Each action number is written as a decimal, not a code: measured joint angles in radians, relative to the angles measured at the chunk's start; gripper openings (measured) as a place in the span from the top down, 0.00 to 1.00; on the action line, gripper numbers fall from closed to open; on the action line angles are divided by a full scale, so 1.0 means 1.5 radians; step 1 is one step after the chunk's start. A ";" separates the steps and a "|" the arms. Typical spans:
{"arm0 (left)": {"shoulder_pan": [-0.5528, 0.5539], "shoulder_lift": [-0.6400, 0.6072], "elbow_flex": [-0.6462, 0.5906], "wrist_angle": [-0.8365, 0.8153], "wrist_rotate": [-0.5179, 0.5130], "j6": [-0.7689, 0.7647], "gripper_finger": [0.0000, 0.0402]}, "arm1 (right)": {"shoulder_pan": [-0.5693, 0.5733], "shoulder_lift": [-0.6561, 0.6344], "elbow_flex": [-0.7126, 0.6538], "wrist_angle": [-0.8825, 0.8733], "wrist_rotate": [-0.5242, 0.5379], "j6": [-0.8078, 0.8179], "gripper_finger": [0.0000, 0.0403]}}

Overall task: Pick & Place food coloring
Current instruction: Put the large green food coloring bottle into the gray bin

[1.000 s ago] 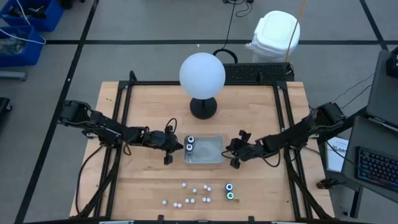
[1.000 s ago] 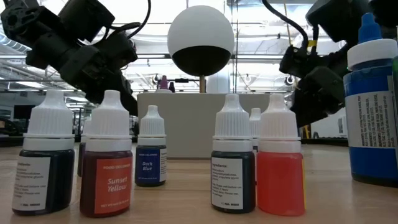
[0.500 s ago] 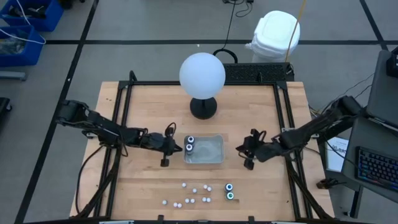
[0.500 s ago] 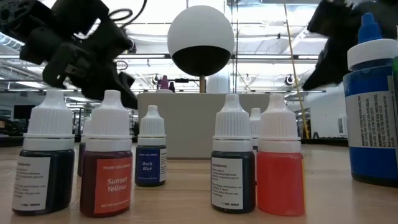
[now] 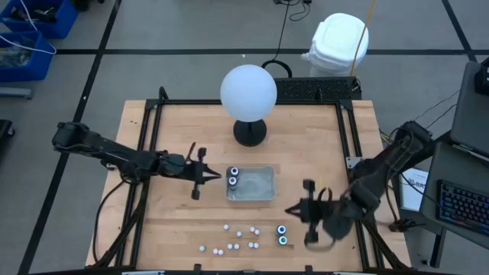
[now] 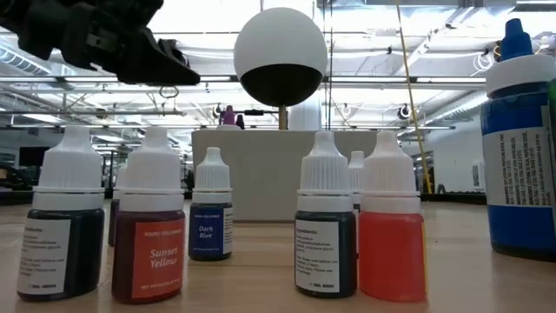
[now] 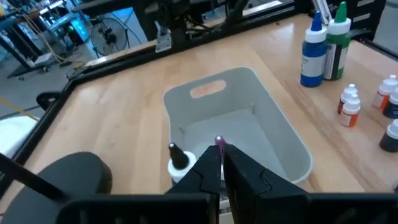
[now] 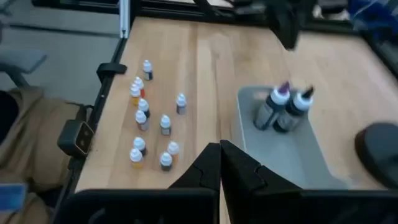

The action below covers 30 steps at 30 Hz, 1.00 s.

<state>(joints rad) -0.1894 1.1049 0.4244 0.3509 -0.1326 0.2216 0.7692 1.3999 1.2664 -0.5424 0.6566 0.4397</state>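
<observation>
Several small white-topped food coloring bottles (image 5: pixel 237 237) stand near the table's near edge, close up in the low view (image 6: pixel 152 226). Two larger dark bottles (image 5: pixel 234 176) stand in the left end of the grey tray (image 5: pixel 256 184). Two more, blue and green (image 5: pixel 282 234), stand on the table near the tray's right end. My left gripper (image 5: pixel 216 179) is shut and hovers just left of the tray, its tips just short of the tray's bottles (image 7: pixel 177 158). My right gripper (image 5: pixel 289 211) is shut, pointing left, right of the blue and green pair.
A big white globe (image 5: pixel 248 92) on a black base (image 5: pixel 250 131) stands behind the tray. Black frame rails (image 5: pixel 150 145) run along the table's left and right sides. Bare wood lies left of the small bottles and between the tray and the near row.
My right gripper has swung from beside the tray's right end toward the near edge and turned to point left. It has left the low view. My left gripper has risen and drawn back a little toward the left edge. No bottle has moved.
</observation>
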 joint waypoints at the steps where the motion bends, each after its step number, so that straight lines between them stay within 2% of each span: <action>1: 0.000 -0.008 0.000 -0.005 0.000 0.004 0.94 | 0.006 0.024 0.031 -0.015 0.004 -0.004 1.00; 4: 0.000 -0.024 0.000 -0.026 0.000 0.013 0.94 | 0.021 0.092 0.113 -0.068 0.018 -0.005 1.00; 8: 0.000 -0.028 0.000 -0.052 0.000 0.027 0.94 | 0.042 0.169 0.181 -0.076 0.018 -0.003 1.00; 13: 0.000 -0.027 0.000 -0.079 0.000 0.026 0.94 | 0.080 0.266 0.290 -0.121 0.018 0.062 1.00; 19: 0.000 -0.027 0.000 -0.092 0.000 0.025 0.94 | 0.149 0.335 0.436 -0.354 0.082 0.202 1.00; 23: -0.001 -0.027 0.000 -0.092 0.000 0.009 0.94 | 0.184 0.339 0.420 -0.462 0.120 0.324 1.00; 27: -0.002 -0.027 -0.001 -0.081 0.001 0.003 0.94 | 0.203 0.337 0.371 -0.441 0.121 0.382 1.00; 30: -0.002 -0.027 -0.001 -0.067 0.001 0.003 0.94 | 0.214 0.336 0.333 -0.379 0.126 0.363 1.00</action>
<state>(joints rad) -0.1921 1.0645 0.4236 0.2508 -0.1314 0.2268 1.0900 1.9034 1.7652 -1.1114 0.8458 0.9846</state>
